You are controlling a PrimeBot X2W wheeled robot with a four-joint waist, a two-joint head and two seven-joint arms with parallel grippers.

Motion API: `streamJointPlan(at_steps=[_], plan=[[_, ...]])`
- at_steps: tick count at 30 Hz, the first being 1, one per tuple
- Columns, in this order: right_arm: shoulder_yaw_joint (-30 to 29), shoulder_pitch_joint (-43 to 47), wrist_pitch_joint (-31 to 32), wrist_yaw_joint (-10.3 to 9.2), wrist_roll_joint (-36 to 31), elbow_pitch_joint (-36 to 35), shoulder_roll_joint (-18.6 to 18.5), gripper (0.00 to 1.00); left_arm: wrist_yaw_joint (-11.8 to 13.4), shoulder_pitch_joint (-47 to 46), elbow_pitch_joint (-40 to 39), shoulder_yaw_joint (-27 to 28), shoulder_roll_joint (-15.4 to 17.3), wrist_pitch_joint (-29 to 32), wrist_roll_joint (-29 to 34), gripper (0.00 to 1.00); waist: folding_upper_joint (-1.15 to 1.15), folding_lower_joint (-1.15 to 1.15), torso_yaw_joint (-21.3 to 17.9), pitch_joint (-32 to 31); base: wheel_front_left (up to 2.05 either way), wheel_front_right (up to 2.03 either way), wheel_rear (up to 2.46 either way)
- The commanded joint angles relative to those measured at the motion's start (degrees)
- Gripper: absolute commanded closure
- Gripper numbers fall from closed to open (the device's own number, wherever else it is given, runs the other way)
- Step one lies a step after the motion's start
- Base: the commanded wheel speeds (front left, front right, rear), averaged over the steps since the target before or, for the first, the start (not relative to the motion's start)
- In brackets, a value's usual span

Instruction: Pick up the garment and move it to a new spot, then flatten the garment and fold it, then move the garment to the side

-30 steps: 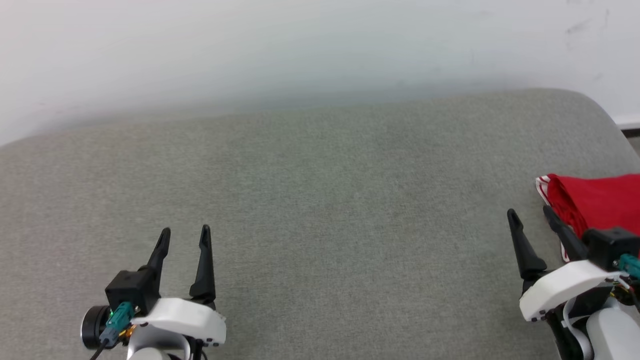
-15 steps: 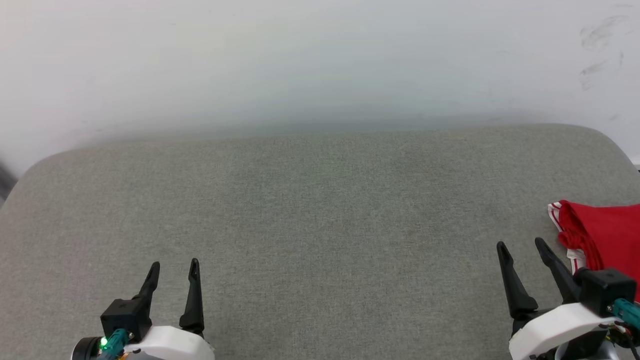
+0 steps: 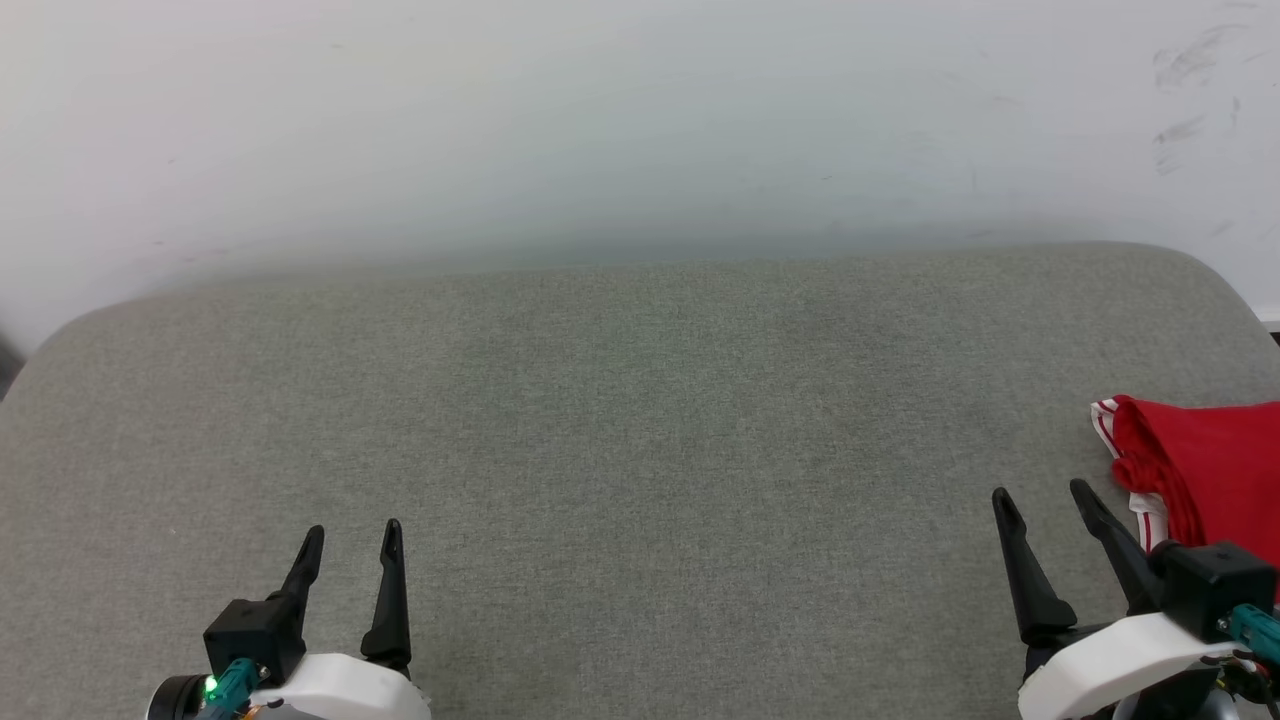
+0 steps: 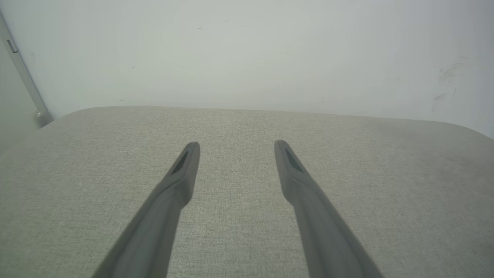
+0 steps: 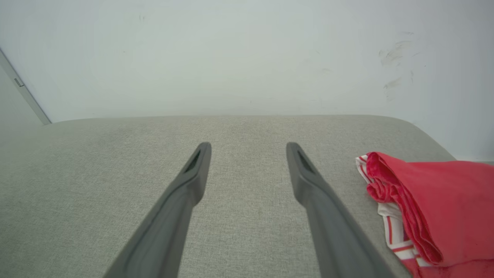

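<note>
The garment (image 3: 1210, 460), red with red-and-white striped trim, lies bunched at the right edge of the grey cushioned surface (image 3: 640, 430); the picture's edge cuts it off. In the right wrist view the garment (image 5: 432, 204) sits just right of my fingers. My right gripper (image 3: 1043, 492) stands open and empty at the lower right, a little left of the cloth and not touching it. Far from the cloth, at the lower left, my left gripper (image 3: 350, 530) is open too, with bare fabric between its fingers (image 4: 185, 166).
A pale wall (image 3: 640, 120) rises right behind the surface's rounded back edge. The surface curves down at its left and right corners. A grey strip (image 4: 23, 73) runs along the wall at the far left.
The head view shifted: the surface and garment now sit lower in the picture and both grippers show lower. The grippers stay open; since half a second ago almost nothing differs.
</note>
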Motion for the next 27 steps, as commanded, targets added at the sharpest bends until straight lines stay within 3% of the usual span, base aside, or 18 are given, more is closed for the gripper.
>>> streamJointPlan(at_steps=[1, 9, 10, 27], plan=[[-0.07, 0.35, 0.1, -0.04, -0.14, -0.49, 0.22, 0.0, -0.17, 0.6, 0.2, 0.23, -0.12, -0.39, 0.13, 0.0, 0.0, 0.0, 0.11, 0.04, 0.0, 0.0, 0.0], [-0.26, 0.27, 0.48, -0.04, 0.38, -0.6, 0.22, 0.0, -0.54, 0.0, 0.21, 0.58, -0.01, -0.4, 0.56, 0.0, 0.0, 0.0, 0.53, 0.12, 0.0, 0.0, 0.0], [-0.23, -0.01, 0.41, 0.0, 0.15, -0.28, 0.06, 1.0, -0.47, -0.01, 0.1, 0.56, -0.2, 0.01, 0.25, 1.0, 0.0, 0.0, 0.54, 0.12, 0.0, 0.0, 0.0], [-1.38, -1.87, 1.5, 0.0, 15.56, 3.51, 0.71, 1.0, -3.09, -1.19, 1.28, 3.94, -2.58, 4.22, -12.92, 1.0, 0.0, 0.0, 0.79, 0.28, 0.0, 0.0, 0.0]])
